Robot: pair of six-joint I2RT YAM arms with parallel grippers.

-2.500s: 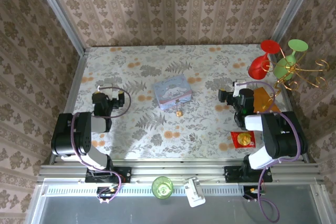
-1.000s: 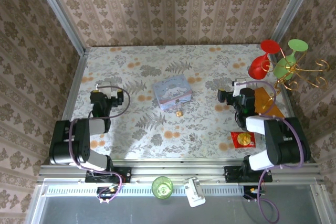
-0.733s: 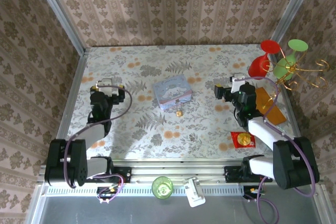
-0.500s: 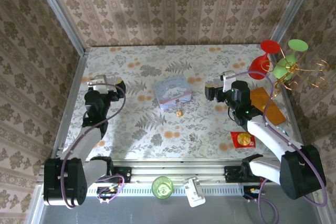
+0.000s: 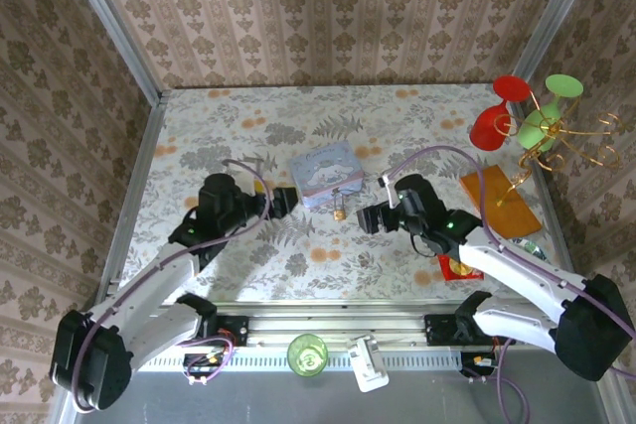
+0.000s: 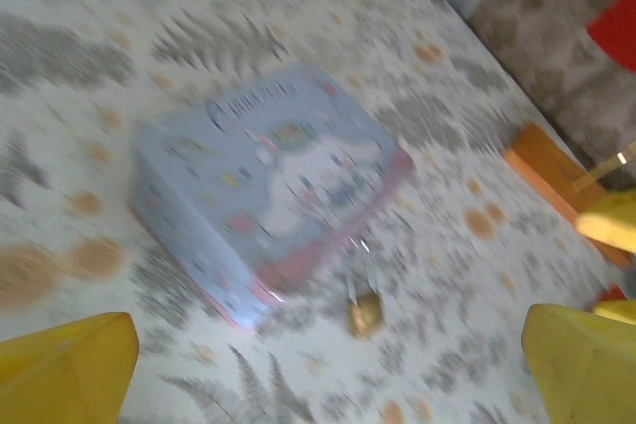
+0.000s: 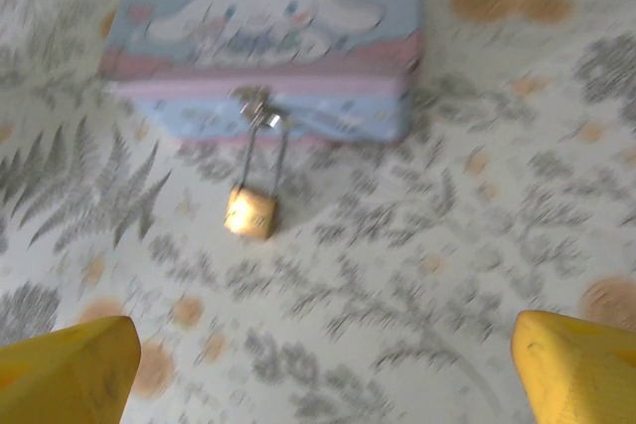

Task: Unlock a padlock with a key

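Observation:
A tiny brass padlock [image 5: 339, 212] hangs by its silvery shackle from the front latch of a pale blue picture tin [image 5: 325, 176] and lies on the patterned table. My left gripper [image 5: 283, 200] sits just left of the tin's near corner, open. My right gripper [image 5: 368, 217] is just right of the padlock, also open. In the left wrist view the padlock [image 6: 365, 315] lies ahead between the wide yellow fingertips [image 6: 70, 369], below the tin [image 6: 263, 181]. The right wrist view has the padlock [image 7: 249, 213] ahead left, under the tin [image 7: 268, 37]. The key is out of view.
A red packet with a gold disc [image 5: 457, 265] lies under my right forearm. An orange block [image 5: 500, 201] and a gold stand with red and green glasses [image 5: 527, 118] occupy the right back. A green cup [image 5: 308, 354] stands on the front rail.
Both arms have swung from the table's sides in toward the centre. The grippers now flank the tin and padlock. Both stay open; nothing has been touched.

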